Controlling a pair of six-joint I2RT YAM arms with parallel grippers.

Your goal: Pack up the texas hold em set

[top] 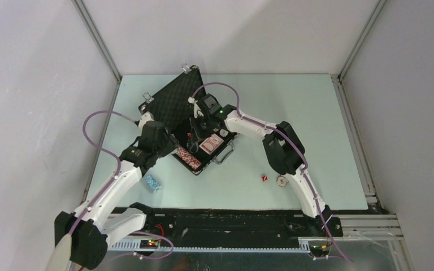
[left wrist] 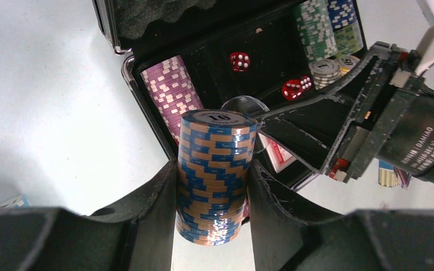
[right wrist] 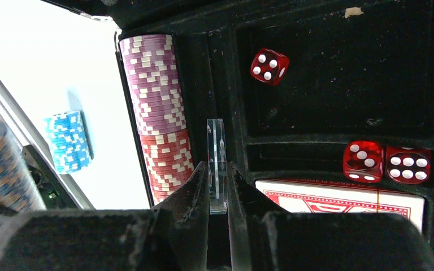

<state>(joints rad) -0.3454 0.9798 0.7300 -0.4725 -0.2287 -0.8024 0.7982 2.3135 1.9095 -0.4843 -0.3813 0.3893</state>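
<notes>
Two arms meet at open black foam-lined briefcase-style case (top: pixel 172 101), centre-left on pale table (top: pixel 316 113).
- Left gripper (left wrist: pixel 212 189): jaws clamped across tall stack of blue-and-tan poker chips (left wrist: pixel 215 164) at case edge; side grip keeps stack together, probably bound for chip slot.
- Right gripper (right wrist: pixel 218 186): jaws pinched on thin clear round disc (right wrist: pixel 217 149), edge-on over case interior beside purple-and-red chip row (right wrist: pixel 152 101).
- Small red die (top: pixel 264 178), white chip (top: pixel 282 181), light-blue chip stack (top: pixel 152 182) lie outside case.

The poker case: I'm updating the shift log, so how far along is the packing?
Done: purple and red chips, three red dice and a card deck sit in the case. In hand: the left gripper holds a blue-and-tan chip stack; the right gripper pinches a clear disc. Remaining: a light-blue stack, a loose red die and a chip on the table; lid open.
</notes>
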